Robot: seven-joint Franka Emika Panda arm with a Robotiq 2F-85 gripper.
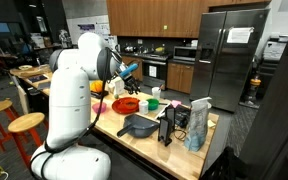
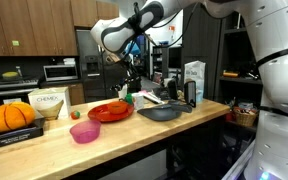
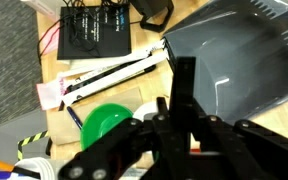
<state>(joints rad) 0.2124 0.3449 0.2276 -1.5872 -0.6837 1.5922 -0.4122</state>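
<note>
End effector (image 3: 184, 70) hung partly closed, most likely holding something, well above the green bowl and white cup, away from the grey pan (image 3: 234, 60) in the upper right of the wrist view, seemingly mid-positioning, so any descent would have needed clearance from the bowl and cup.

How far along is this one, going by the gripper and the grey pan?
Done: the gripper is partly closed and above the counter. In hand: it hangs over the table away from the grey pan, near a green thing; what it most likely holds is too blurred to tell. Left: the pan looks empty.
</note>
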